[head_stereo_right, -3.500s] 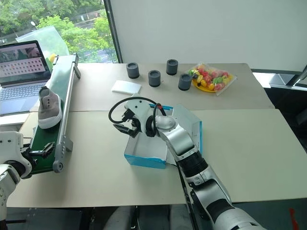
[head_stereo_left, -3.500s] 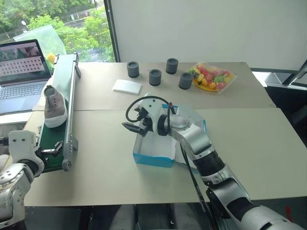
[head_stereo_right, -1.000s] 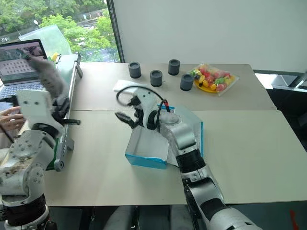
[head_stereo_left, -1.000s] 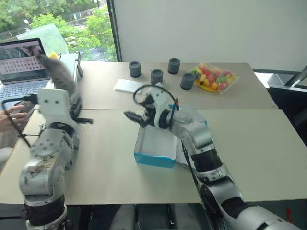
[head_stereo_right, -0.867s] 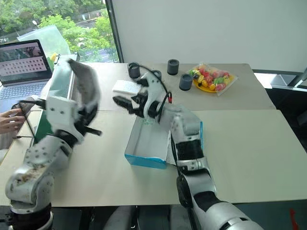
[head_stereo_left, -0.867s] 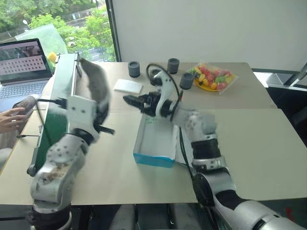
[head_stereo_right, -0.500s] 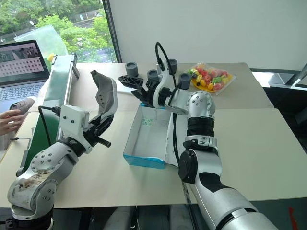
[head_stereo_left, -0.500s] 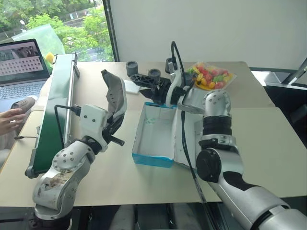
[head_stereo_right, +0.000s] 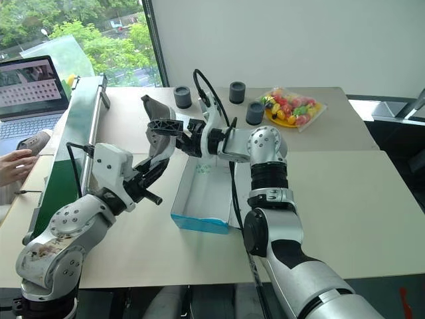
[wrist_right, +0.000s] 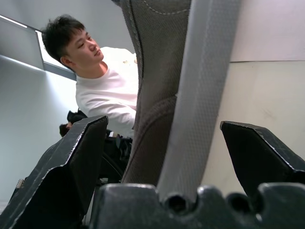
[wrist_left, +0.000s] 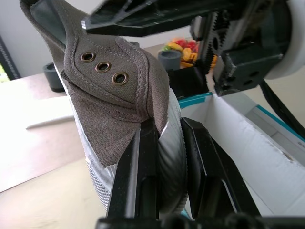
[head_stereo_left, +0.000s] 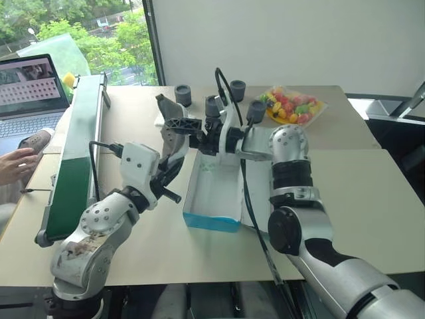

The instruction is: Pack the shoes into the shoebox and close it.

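Note:
A grey shoe (head_stereo_left: pixel 174 149) with a pale sole hangs upright in the air just left of the open blue shoebox (head_stereo_left: pixel 212 221). My left gripper (head_stereo_left: pixel 169 167) is shut on the shoe's lower end, its fingers (wrist_left: pixel 143 162) pinching the sole and side. My right gripper (head_stereo_right: pixel 159 131) points left and stands open, one black finger (wrist_right: pixel 71 167) on each side of the shoe's (wrist_right: pixel 176 95) upper part. The shoebox's white inside (wrist_left: pixel 248 138) shows beside the shoe.
A long green conveyor (head_stereo_left: pixel 76 153) runs along the table's left side, with a laptop (head_stereo_left: pixel 30 86) beyond it. A person's hand (head_stereo_left: pixel 16 163) rests at the left edge. Black cups (head_stereo_left: pixel 238 90) and a bag of coloured fruit (head_stereo_left: pixel 292 106) sit at the back.
My left arm has swung the shoe from the conveyor rightward to the box's side. My right gripper has risen from the box, rolled, and now straddles the shoe.

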